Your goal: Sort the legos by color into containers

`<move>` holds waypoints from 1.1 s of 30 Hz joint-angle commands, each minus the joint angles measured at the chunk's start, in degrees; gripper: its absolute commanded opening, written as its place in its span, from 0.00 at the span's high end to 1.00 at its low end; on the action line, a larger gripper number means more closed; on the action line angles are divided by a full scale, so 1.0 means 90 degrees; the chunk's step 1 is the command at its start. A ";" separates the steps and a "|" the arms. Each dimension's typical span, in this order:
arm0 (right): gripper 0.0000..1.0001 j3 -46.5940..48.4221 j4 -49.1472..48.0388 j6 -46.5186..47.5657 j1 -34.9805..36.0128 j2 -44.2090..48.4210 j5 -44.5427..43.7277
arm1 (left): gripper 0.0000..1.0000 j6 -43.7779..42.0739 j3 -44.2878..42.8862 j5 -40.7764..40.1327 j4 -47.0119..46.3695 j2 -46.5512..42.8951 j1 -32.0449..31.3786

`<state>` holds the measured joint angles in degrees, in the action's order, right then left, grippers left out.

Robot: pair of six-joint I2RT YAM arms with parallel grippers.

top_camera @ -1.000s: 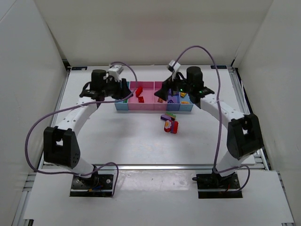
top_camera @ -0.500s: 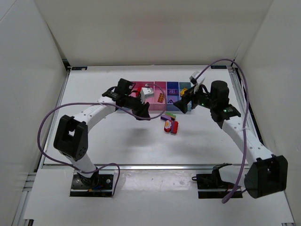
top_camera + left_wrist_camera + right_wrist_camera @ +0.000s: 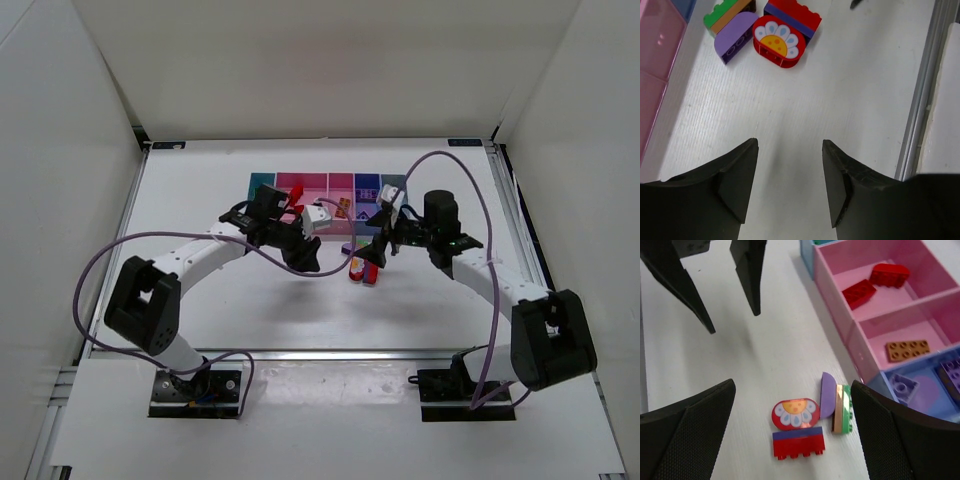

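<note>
Lettering: none legible in any view.
Numbers: none legible.
Brand marks: none legible.
Printed motif: red brick (image 3: 778, 44) with a rounded face, white petals fanned over a yellow-orange centre. It is a picture only, with no characters on it, and it shows in both wrist views.

A white table (image 3: 200, 210) carries a row of joined containers (image 3: 300, 181) in light blue, pink and darker blue towards its far side. Just in front of the row, four legos (image 3: 362, 268) lie in a tight cluster on the bare surface: a round-ended red brick (image 3: 778, 44) printed with a white-petalled, yellow-centred flower, a red brick with a purple stripe (image 3: 792, 17) just beside it, a purple half-round piece (image 3: 735, 41), and a green and orange brick (image 3: 727, 12) against the purple one. A metal rail (image 3: 920, 90) borders the table
</note>
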<state>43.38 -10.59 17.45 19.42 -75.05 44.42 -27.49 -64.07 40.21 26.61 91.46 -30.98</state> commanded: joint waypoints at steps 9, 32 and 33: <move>0.01 -0.0015 -0.1178 0.1440 0.0528 -0.0578 0.1119 | 0.27 0.1013 0.0860 -0.1351 -0.1424 -0.1217 -0.0005; 0.01 -0.0894 0.0932 0.1177 0.0489 0.2127 -0.1332 | 0.47 -0.1565 -0.0624 0.0483 -0.1678 0.1526 -0.0288; 0.01 -0.0903 0.0971 0.1176 0.0479 0.2195 -0.1342 | 0.48 -0.1720 -0.0693 0.0561 -0.1658 0.1614 -0.0269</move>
<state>35.77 -4.29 29.76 24.03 -56.90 35.57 -37.87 -67.29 41.10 11.88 105.69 -34.00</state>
